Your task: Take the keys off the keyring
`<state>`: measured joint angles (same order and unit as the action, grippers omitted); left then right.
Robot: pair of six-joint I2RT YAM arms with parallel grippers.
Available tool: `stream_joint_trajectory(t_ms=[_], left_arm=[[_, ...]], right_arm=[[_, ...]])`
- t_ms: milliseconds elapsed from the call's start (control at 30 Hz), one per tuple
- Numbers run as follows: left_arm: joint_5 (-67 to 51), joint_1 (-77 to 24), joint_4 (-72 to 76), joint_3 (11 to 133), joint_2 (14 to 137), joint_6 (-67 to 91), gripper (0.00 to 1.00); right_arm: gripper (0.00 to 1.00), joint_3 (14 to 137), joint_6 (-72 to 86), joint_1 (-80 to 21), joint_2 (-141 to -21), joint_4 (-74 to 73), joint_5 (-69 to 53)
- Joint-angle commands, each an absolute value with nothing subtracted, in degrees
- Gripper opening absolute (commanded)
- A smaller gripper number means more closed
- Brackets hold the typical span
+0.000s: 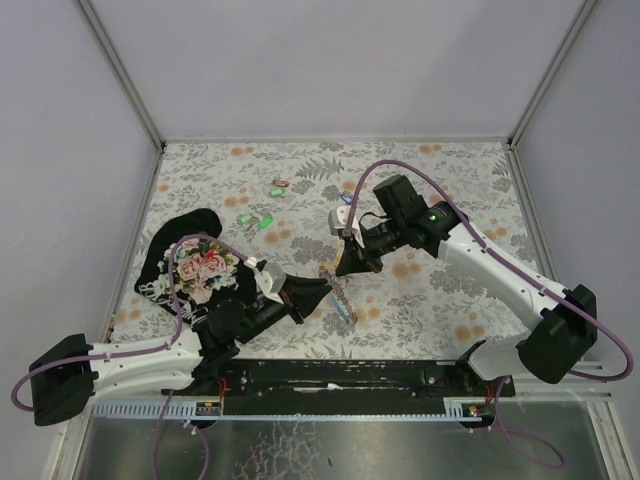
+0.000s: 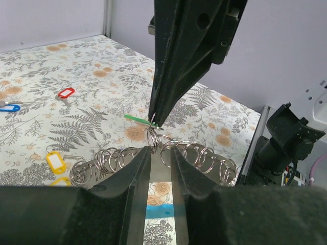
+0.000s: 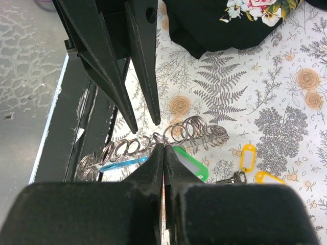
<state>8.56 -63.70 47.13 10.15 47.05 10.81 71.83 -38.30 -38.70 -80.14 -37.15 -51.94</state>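
Floral-print desk (image 1: pixel 450 180), grey walls around. Left arm reaches in from the near left. Left hand (image 2: pixel 161 150) has fingers a narrow slit apart, tips right at the keyring (image 1: pixel 338 296); cannot tell if it is actually gripping it. Keyring is a floppy band of linked metal rings with a separate blue strip on the desk below it. It is held up above the desk between the two hands. Right hand (image 3: pixel 163 149) comes in from the near right, fingers pressed together, pinching the end of the green key tag (image 3: pixel 190 162) right over the ring band. Tag sticks out sideways from the fingertips, touching or just above the rings. Yellow tags (image 3: pixel 248 157) lie on the desk below the keyring. Black floral cloth (image 1: pixel 190 262) sits left, beside the left arm. Farther out: red tag (image 2: pixel 66 92), blue tag (image 2: pixel 10 107), more loose tags (image 1: pixel 265 222), all well apart from the keyring.
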Motion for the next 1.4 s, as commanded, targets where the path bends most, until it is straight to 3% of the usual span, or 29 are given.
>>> stream_joint_trajectory(t_ms=[0,500,667,1367], left_arm=[[5.08,-62.95,51.47,9.76,47.39,6.42,0.21],[1.95,-61.77,51.65,11.24,50.65,7.23,0.16],[3.02,-61.7,52.15,11.64,51.64,7.51,0.1],[6.29,-61.49,49.86,13.35,51.48,7.65,0.14]], right_arm=[[0.0,74.96,-40.57,-39.2,-79.28,-37.96,-56.14],[0.0,74.65,-40.17,-39.2,-79.23,-37.38,-56.95],[0.0,74.28,-39.97,-39.2,-79.28,-37.15,-57.21],[0.0,72.89,-38.35,-39.2,-79.1,-35.42,-56.69]])
